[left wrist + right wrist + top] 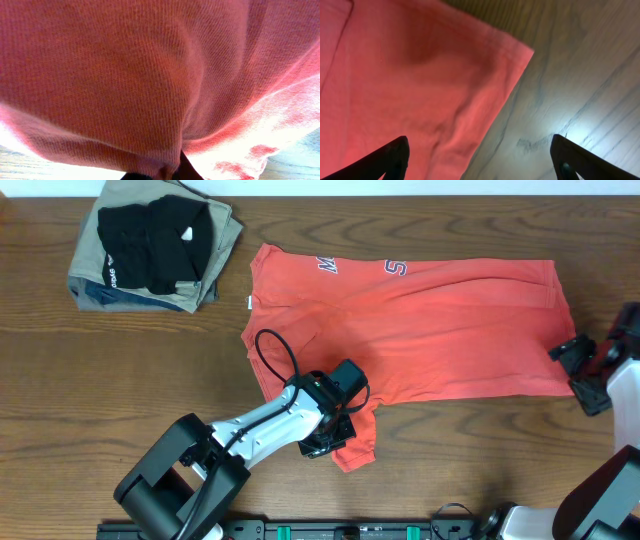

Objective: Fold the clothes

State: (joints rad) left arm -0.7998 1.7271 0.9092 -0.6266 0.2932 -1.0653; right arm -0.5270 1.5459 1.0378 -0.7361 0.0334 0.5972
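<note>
**T-shirt** [430, 320]: red-orange, short-sleeved. It lies spread flat on the table, right of centre, with its long side running left to right. White block lettering shows at the far edge, but only parts of an "M" and an "S" can be read; the rest is folded out of sight. A small white tag sits at the left edge. The weave is a fine ribbed knit with soft creases and a stitched hem.

**Left gripper** [335, 432]: at the near-left flap of the T-shirt, clenched on a gathered bunch of the cloth. In the left wrist view the fabric fills the frame and draws down to two dark fingertips [186, 170].

**Right gripper** [480, 160]: released, with the black fingers spread wide. It is at the shirt's near-right corner, one finger over cloth and the other over bare wood.

**Black garment** [155, 235]: folded, with small white print too small to read. It rests on top of the tan garment.

**Tan garment** [218, 255]: folded, at the far-left corner, close to the T-shirt.

**Table** [100, 380]: dark brown wood grain with a slight sheen.
</note>
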